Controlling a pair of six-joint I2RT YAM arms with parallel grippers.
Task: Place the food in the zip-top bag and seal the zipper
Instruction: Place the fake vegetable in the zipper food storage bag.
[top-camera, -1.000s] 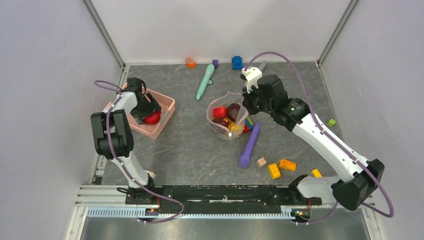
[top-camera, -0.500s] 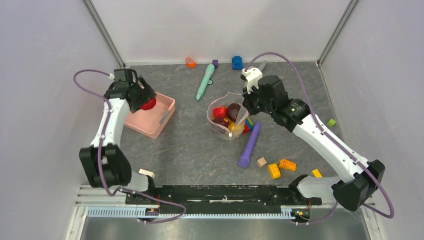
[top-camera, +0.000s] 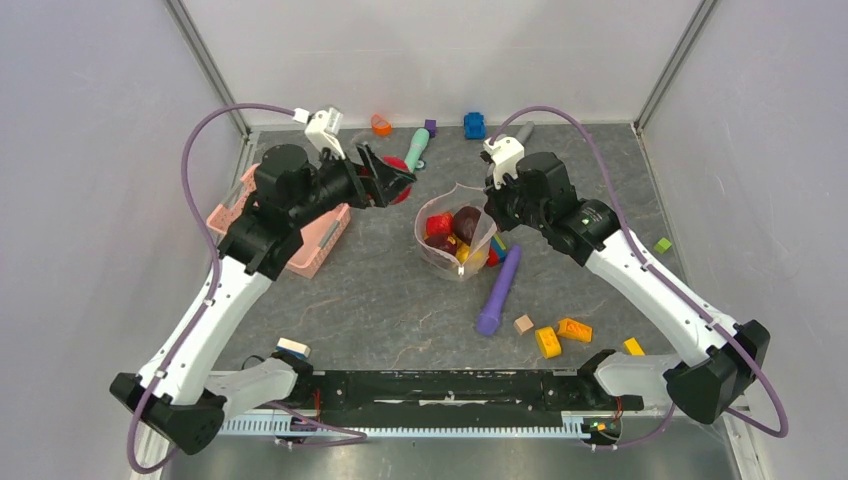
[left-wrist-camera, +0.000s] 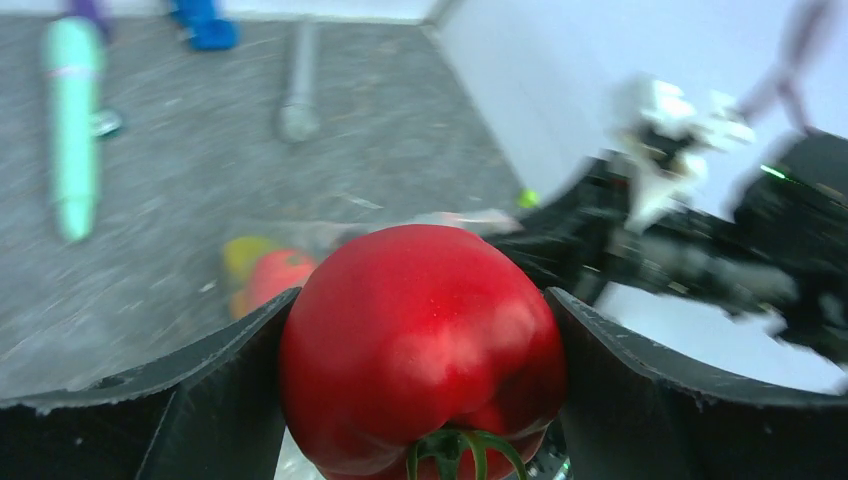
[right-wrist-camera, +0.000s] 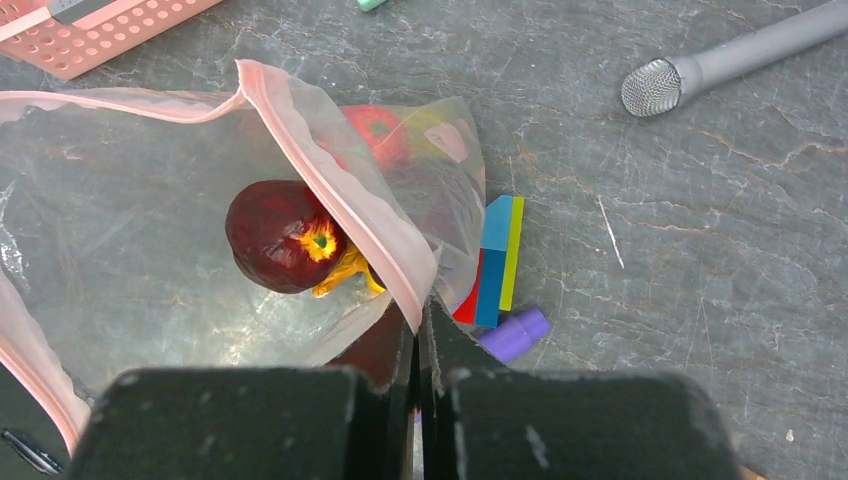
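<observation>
My left gripper (left-wrist-camera: 422, 300) is shut on a piece of food, a glossy red tomato-like fruit (left-wrist-camera: 420, 340) with a green stem. In the top view it hangs (top-camera: 390, 180) above the table, left of the zip-top bag (top-camera: 455, 245) and apart from it. The clear bag stands with its mouth held open. Inside lie a red piece (top-camera: 438, 223), a dark maroon fruit (right-wrist-camera: 275, 235) and a yellow bit (top-camera: 470, 256). My right gripper (right-wrist-camera: 420, 315) is shut on the bag's right rim, pinching the pink zipper strip (right-wrist-camera: 330, 165).
The pink basket (top-camera: 322, 238) sits at the left, behind my left arm. A teal marker (top-camera: 412, 160) lies beyond the bag, a purple one (top-camera: 498, 290) to its right. Toy blocks (top-camera: 560, 335) are scattered at front right, more (top-camera: 474, 124) along the back wall. A grey microphone (right-wrist-camera: 740, 55) lies nearby.
My left arm lifted the red fruit out of the pink basket and swung it right, toward the bag. The right gripper and the bag stayed put.
</observation>
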